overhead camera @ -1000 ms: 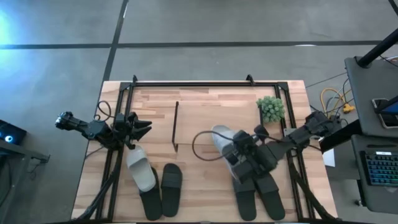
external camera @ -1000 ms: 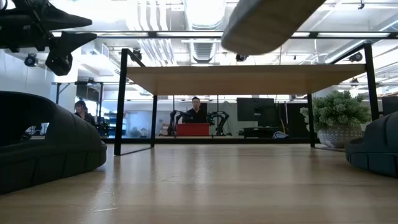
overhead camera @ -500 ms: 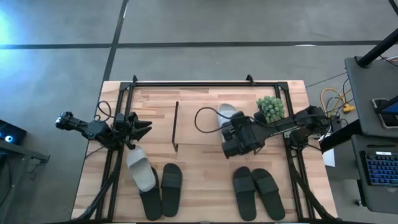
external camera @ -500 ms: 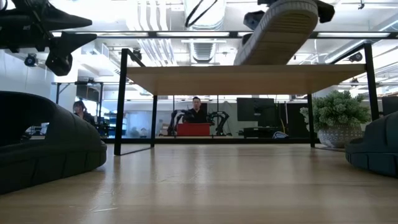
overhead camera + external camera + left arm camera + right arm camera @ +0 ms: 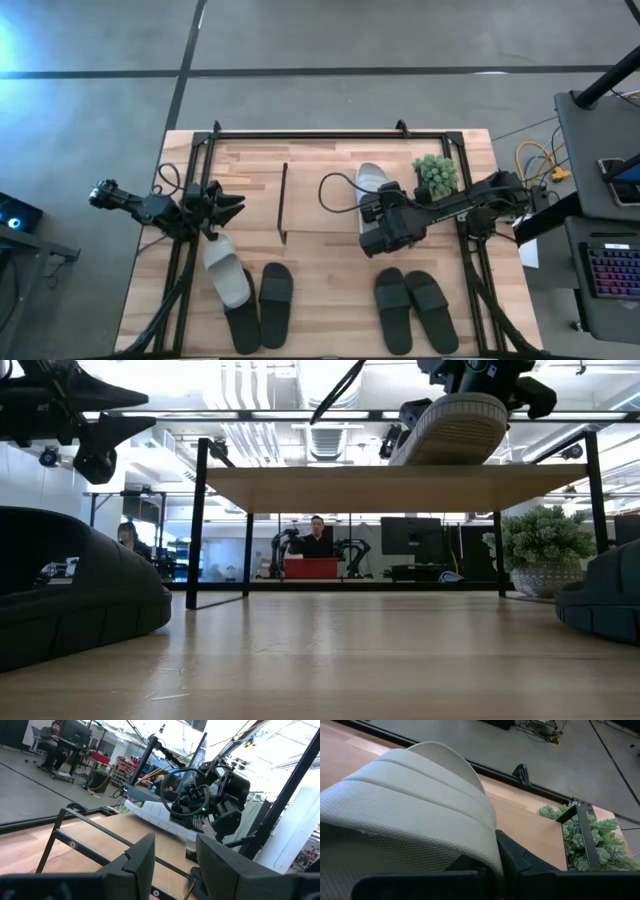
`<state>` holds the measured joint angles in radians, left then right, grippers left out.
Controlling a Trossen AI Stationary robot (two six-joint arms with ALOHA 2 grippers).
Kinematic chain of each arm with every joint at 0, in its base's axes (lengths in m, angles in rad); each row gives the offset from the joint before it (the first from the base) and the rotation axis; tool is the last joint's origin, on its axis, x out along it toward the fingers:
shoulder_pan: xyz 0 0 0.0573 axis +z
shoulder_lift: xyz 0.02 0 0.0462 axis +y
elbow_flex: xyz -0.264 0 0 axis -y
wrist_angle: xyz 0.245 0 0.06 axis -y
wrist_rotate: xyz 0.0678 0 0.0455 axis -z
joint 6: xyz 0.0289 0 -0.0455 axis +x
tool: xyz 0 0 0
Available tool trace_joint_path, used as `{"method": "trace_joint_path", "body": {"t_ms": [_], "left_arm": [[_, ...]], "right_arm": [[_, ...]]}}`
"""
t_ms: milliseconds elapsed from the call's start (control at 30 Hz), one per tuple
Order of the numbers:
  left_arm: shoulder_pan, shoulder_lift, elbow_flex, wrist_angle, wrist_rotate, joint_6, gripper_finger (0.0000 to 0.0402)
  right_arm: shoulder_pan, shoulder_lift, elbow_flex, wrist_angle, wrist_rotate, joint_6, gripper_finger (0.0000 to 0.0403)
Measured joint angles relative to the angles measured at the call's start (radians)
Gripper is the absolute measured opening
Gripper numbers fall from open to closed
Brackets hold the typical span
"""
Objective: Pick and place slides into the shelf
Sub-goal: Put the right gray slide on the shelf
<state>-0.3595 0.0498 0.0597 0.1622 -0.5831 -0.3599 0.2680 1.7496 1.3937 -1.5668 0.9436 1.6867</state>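
Observation:
My right gripper (image 5: pixel 373 206) is shut on a light grey slide (image 5: pixel 370 180) and holds it over the shelf (image 5: pixel 380 485). The shelf is a low rack with a light wood top board and black side frames (image 5: pixel 283 200). In the low view the slide (image 5: pixel 450 430) hangs tilted right above the board; I cannot tell whether it touches. A second light grey slide (image 5: pixel 228 275) and two black slides (image 5: pixel 275 295) lie at the near left, and a black pair (image 5: pixel 412 308) lies at the near right. My left gripper (image 5: pixel 225 205) waits open at the table's left edge. My right gripper has the slide by its wide ribbed strap, at the strap's side edge (image 5: pixel 485 835); a dark finger (image 5: pixel 517 857) lies against it. The fingers come from the table's right side, slanting down. The slide is lifted off the table, tilted, its free end toward the far edge.
A small potted plant (image 5: pixel 436 175) stands at the shelf's right end, close to the held slide. A black rail frame (image 5: pixel 300 133) runs along the table's far edge and sides. People sit in the room behind the table (image 5: pixel 316 535).
My right gripper has carried the light grey slide from above the black pair toward the table's far edge and downward, rolling its wrist. The slide has turned about and now hangs tilted low over the shelf's top board.

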Motion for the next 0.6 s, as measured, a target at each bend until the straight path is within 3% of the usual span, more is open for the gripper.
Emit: {"method": "trace_joint_path", "body": {"t_ms": [233,600], "left_arm": [[0.0,0.002,-0.001,0.014,0.0,0.0,0.0128],[0.0,0.001,-0.001,0.018,0.0,0.0,0.0128]], "right_arm": [[-0.019,0.001,0.005,0.009,0.001,-0.008,0.0029],[-0.017,0.001,0.003,0.022,-0.006,-0.027,0.0151]]}}
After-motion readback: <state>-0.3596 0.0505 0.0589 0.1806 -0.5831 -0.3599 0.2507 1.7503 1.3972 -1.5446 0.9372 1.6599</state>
